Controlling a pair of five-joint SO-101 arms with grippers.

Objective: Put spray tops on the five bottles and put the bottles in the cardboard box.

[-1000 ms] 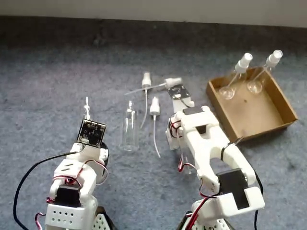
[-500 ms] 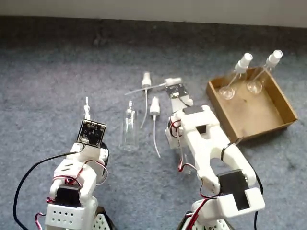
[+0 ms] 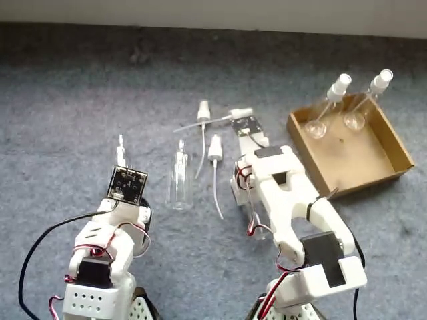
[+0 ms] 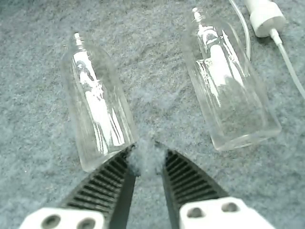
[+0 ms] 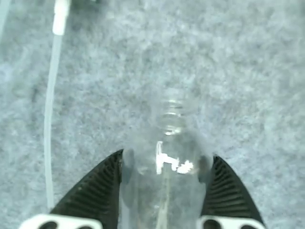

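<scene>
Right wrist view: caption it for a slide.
Right gripper shut on a capless clear bottle against grey carpet, a spray top's tube lying alongside.

Clear see-through bottles (image 3: 180,180), white spray tops (image 3: 215,148), plain brown cardboard box (image 3: 360,157), speckled grey-blue carpet (image 3: 67,100), white arms (image 3: 293,200).

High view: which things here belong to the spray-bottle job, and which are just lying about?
Job:
- cardboard box
- two capped bottles in it
- two open bottles lying on the carpet
- third bottle between the jaws of the right gripper
- three loose spray tops

Not the job:
- grey carpet
- pale strip along its far edge
</scene>
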